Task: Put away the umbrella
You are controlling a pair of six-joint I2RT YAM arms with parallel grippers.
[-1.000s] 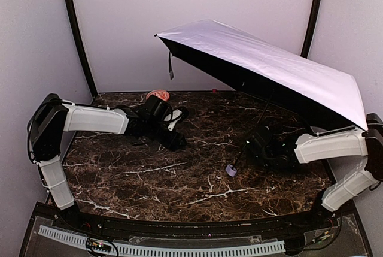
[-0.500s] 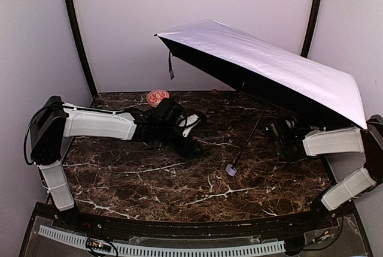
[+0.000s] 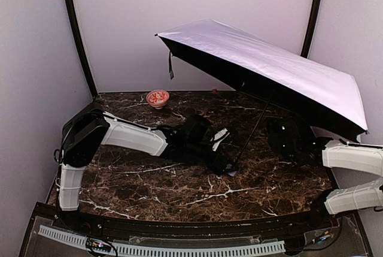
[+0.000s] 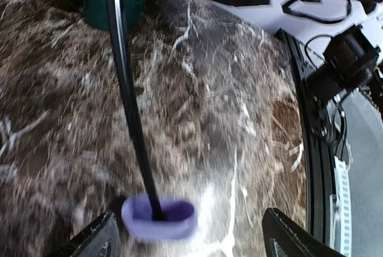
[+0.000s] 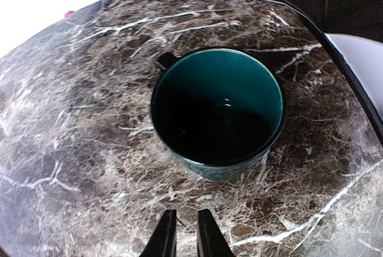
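Lavender-silver fabric: the umbrella (image 3: pixel 269 68) stood open, its canopy tilted over the right rear corner of the worktop (image 3: pixel 149 179). Its black shaft (image 3: pixel 254 134) slanted down to the handle (image 4: pixel 160 218), which rested near the worktop's middle. Neither claw gripped it, so we judged that a nudge could skid the handle away or tip the canopy toward the green mug (image 5: pixel 218 110) by the right edge. The left gripper (image 4: pixel 188 239) was spread wide, flanking the handle and seemingly clear of it. The right gripper (image 5: pixel 184 233) was barely parted and empty, just short of the mug.
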